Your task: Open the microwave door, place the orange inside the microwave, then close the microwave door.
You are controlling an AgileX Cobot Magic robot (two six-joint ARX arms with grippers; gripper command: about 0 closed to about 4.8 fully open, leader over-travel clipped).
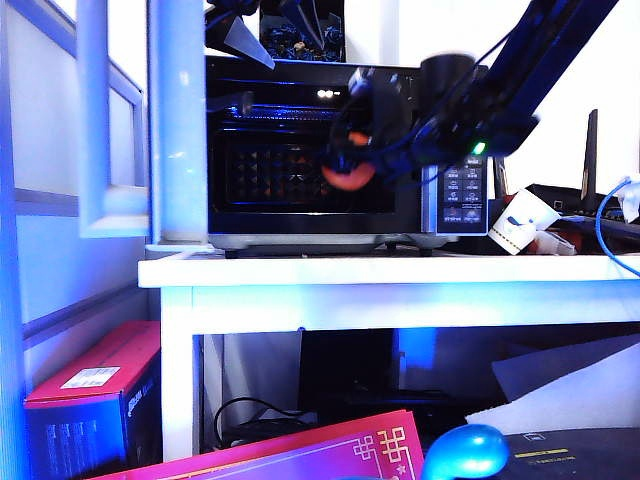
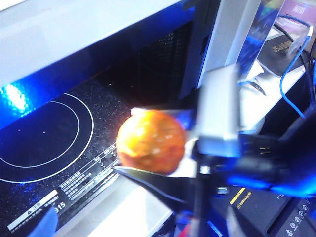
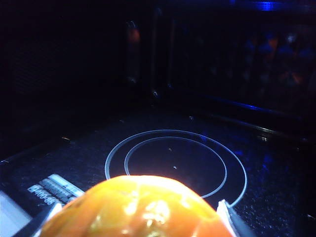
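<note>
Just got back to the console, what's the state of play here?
The microwave door is swung open to the left. The right gripper has its jaws closed on the orange and holds it at the mouth of the microwave, above the front of the dark cavity floor with the ring marking. The orange is not set down yet. The left gripper's wrist camera looks on from the side; its jaws hold nothing.

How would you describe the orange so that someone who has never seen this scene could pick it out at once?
Find the microwave on the white table; its door is swung open to the left. At the mouth of the dark cavity, the right end effector holds the orange above the ringed floor. It is the only small, round, glossy orange thing among black and white gear.
</note>
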